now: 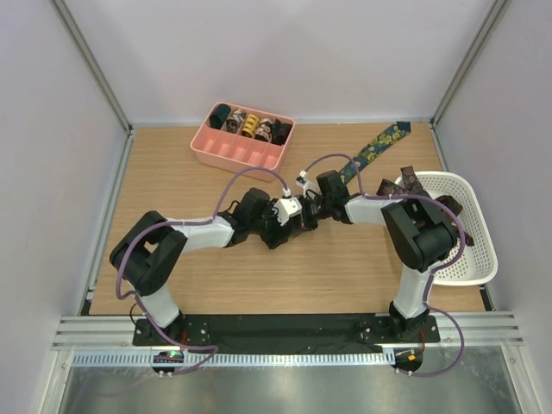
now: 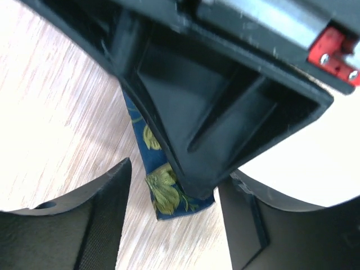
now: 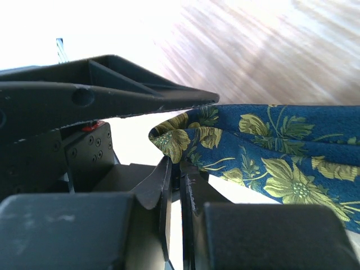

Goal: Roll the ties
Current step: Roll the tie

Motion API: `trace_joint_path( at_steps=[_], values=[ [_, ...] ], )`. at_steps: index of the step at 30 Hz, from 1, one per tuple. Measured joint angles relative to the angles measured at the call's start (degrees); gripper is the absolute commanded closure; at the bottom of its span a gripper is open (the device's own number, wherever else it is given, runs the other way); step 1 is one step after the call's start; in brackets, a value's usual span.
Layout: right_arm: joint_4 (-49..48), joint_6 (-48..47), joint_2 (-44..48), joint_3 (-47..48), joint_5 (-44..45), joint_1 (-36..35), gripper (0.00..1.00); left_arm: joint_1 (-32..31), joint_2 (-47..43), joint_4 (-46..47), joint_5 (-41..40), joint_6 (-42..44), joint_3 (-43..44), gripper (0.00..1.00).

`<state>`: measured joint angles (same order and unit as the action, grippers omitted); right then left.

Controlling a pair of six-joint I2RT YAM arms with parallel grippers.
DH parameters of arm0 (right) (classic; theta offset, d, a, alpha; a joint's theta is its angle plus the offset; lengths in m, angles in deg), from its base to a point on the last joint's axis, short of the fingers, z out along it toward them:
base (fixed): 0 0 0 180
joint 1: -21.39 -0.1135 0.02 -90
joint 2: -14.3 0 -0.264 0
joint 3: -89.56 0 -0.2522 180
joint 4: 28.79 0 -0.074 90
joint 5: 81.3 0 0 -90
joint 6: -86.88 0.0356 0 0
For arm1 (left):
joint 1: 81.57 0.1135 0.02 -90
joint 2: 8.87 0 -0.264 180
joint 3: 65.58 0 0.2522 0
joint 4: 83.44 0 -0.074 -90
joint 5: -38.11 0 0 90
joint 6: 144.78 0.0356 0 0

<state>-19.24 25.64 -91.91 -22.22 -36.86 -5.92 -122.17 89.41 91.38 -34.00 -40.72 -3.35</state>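
A navy tie [image 1: 375, 148] with yellow-green leaf print lies diagonally across the wooden table from the back right toward the middle. My right gripper [image 1: 314, 207] is shut on its near end, and the right wrist view shows the folded fabric [image 3: 281, 146] pinched at the tips of that gripper [image 3: 180, 164]. My left gripper [image 1: 297, 216] faces it from the left. In the left wrist view my left gripper [image 2: 175, 174] stands open, its fingers either side of the tie's end [image 2: 166, 194] and not touching it. A finger of the right gripper covers part of that end.
A pink compartment tray [image 1: 216, 153] at the back holds several rolled ties [image 1: 250, 125]. A white basket [image 1: 479, 259] on the right holds brown ties [image 1: 410, 183] that hang over its left rim. Both arms' cables loop above the table's middle.
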Motion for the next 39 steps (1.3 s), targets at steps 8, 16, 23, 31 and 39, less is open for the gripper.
trace_joint_path(
  at_steps=[8, 16, 23, 31, 39],
  values=[
    [0.44, 0.42, 0.0, -0.2, 3.19, 1.14, 0.99, 0.0, 2.29, -3.52, -0.02, 0.07, 2.21, 0.43],
    [3.15, -0.85, -1.62, 1.16, 7.45, 1.55, 0.99, 0.0, 3.85, -6.82, -1.03, -0.11, 5.2, 0.39],
    [4.42, -1.7, -3.82, 2.73, 8.63, 2.03, 0.99, 0.0, 3.32, -7.69, -1.46, -0.81, 5.2, 0.3],
    [6.67, -3.13, -4.04, 4.28, 9.88, 2.03, 0.99, 0.55, 2.78, -8.55, -2.49, -1.84, 6.45, 0.24],
    [8.41, -3.98, -4.07, 5.16, 10.1, 2.03, 0.99, 2.19, 1.95, -11.39, -1.29, 0.55, 11.93, 0.21]
  ],
)
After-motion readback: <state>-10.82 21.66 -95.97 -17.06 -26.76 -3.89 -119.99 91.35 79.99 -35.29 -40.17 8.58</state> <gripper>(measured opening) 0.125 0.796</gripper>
